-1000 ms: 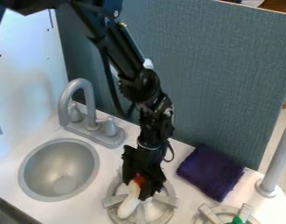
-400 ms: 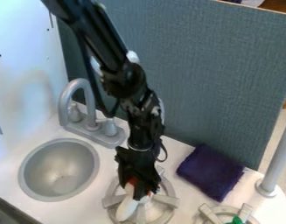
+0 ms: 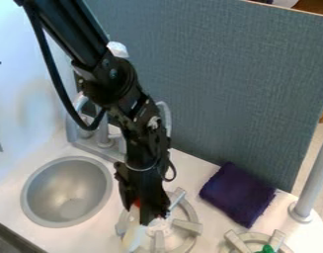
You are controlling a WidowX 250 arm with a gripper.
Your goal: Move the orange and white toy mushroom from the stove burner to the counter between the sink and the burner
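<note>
Over the left side of the nearer-to-centre burner grate (image 3: pixel 186 226), a whitish elongated thing (image 3: pixel 133 234) hangs or leans directly below the end effector (image 3: pixel 142 215). Its red end is up between the fingers, which look closed on it, though the contact is partly hidden. From there its long axis runs down toward the bottom edge of the view, slanting slightly left, roughly continuing the line of the end effector. Whether its lower end touches the grate, I cannot tell. Left of the grate lies the round grey sink (image 3: pixel 66 183), with the faucet (image 3: pixel 71 129) behind it, partly hidden by the arm. To the right, a dark purple cloth (image 3: pixel 237 194) lies on the counter (image 3: pixel 196 169), near a second grate (image 3: pixel 237 242) holding something green (image 3: pixel 266 249).
</note>
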